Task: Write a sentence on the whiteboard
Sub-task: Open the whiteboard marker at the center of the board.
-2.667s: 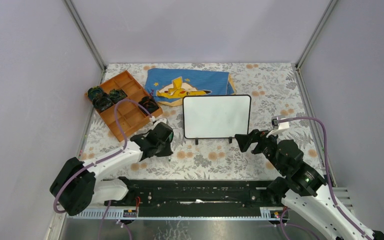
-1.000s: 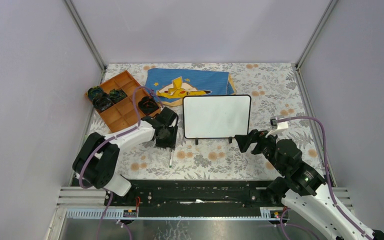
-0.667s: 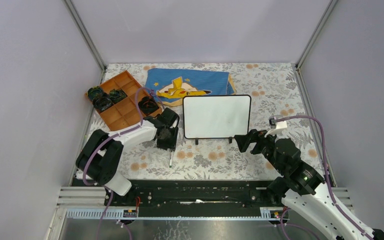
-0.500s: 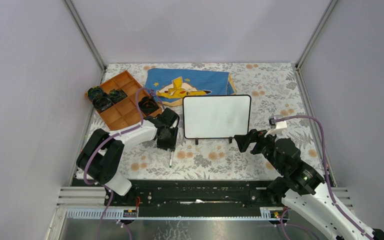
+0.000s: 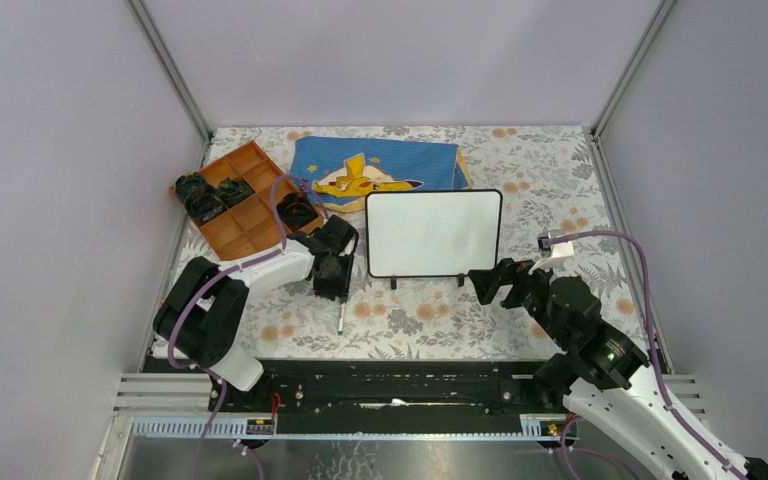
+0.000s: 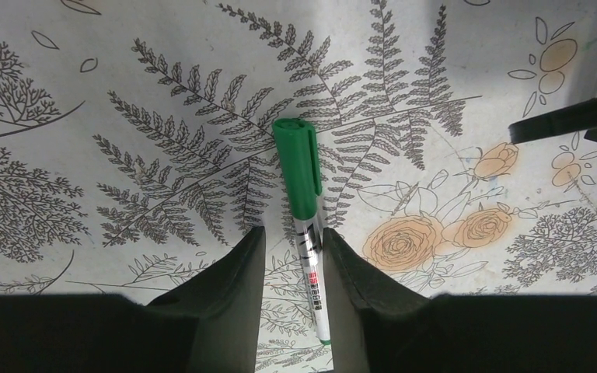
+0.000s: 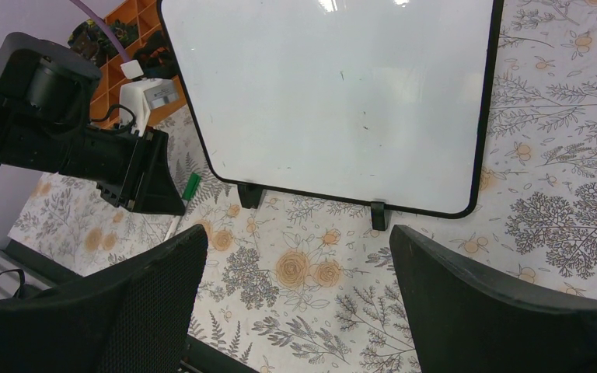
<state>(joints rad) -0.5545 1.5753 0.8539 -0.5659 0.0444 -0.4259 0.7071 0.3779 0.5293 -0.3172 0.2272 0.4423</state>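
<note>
The whiteboard (image 5: 434,233) stood tilted on its little black feet near the middle of the flower-patterned desk (image 5: 550,170), its glossy face white apart from a few faint specks in the right wrist view (image 7: 334,93). A blue cloth (image 5: 375,170) with a yellow cartoon figure lay just behind it at 12 o'clock. An orange divided tray (image 5: 240,205) holding dark round items sat at its 10 o'clock.

The left hand (image 5: 332,278) hung low over the desk at the board's 8 o'clock, apart from the frame. Its wrist camera showed the hand (image 6: 291,241) set narrow astride a green marker (image 6: 301,202) lying flat on the desk. The capped end pointed away from the fingers, and a sliver of desk showed between the marker and one finger. From above, the marker (image 5: 341,318) stuck out at 6 o'clock from that hand.

The right hand (image 5: 490,282) hovered at the board's 5 o'clock, spread wide and holding nothing, its fingers (image 7: 163,272) framing the board's lower edge.
</note>
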